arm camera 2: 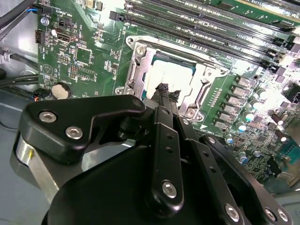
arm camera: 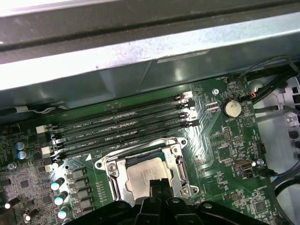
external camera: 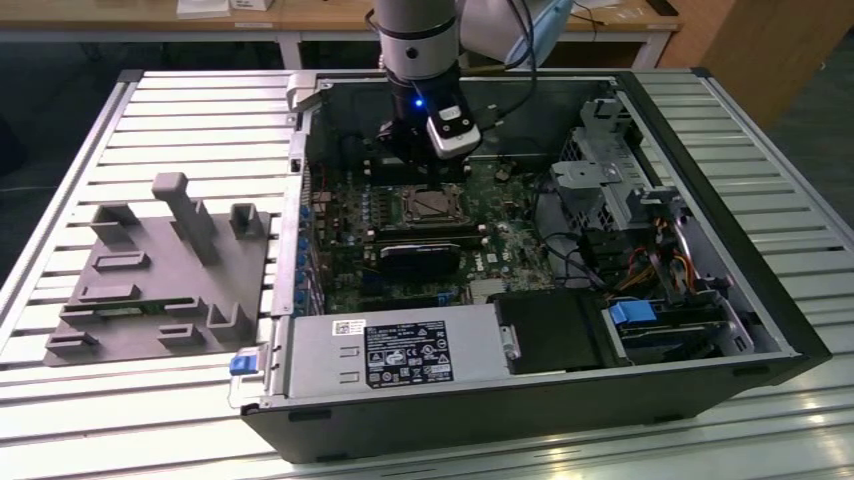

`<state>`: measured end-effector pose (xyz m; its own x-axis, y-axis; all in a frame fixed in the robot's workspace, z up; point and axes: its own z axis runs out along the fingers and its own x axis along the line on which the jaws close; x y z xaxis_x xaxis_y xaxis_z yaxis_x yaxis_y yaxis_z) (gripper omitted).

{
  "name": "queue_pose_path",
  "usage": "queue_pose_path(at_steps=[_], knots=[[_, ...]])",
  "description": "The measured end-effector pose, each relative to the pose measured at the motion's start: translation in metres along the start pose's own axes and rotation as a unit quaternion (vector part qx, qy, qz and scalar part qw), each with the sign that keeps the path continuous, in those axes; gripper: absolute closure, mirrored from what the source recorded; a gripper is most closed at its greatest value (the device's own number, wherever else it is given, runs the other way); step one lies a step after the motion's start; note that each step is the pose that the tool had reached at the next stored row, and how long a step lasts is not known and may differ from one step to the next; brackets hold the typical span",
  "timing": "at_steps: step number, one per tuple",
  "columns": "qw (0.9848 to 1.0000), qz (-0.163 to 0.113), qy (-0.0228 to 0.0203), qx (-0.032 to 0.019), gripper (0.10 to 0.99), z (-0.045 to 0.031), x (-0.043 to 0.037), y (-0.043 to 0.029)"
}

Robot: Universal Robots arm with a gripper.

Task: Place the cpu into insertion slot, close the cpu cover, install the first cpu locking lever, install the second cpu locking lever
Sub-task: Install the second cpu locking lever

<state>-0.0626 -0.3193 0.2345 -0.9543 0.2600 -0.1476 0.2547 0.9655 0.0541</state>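
One gripper (arm camera 2: 165, 92) stands low over the insertion slot (arm camera: 145, 174) on the green motherboard (arm camera: 220, 154), fingers drawn together, tips at the cpu's edge. The cpu (arm camera 2: 174, 77) lies seated in the slot, framed by the cpu cover (arm camera 2: 140, 65), which lies flat around it.

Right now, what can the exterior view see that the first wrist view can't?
The exterior view alone takes in the whole open computer case, the power supply box, the grey fixture block on the slatted table, and the robot arm reaching down. The first wrist view alone gives a close look at the long memory slots and the round coin battery. Both share the cpu, sitting in the insertion slot with the cpu cover closed over it, and the gripper just above.
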Motion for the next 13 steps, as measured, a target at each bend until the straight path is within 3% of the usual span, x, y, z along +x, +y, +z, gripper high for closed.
queue_pose_path(at_steps=[5, 13], knots=[[1.0000, 0.000, 0.0000, 0.0001, 0.984, -0.0005, -0.0006, -0.0019], [1.0000, 0.000, 0.0000, 0.0001, 0.984, -0.0026, -0.0045, -0.0153]])
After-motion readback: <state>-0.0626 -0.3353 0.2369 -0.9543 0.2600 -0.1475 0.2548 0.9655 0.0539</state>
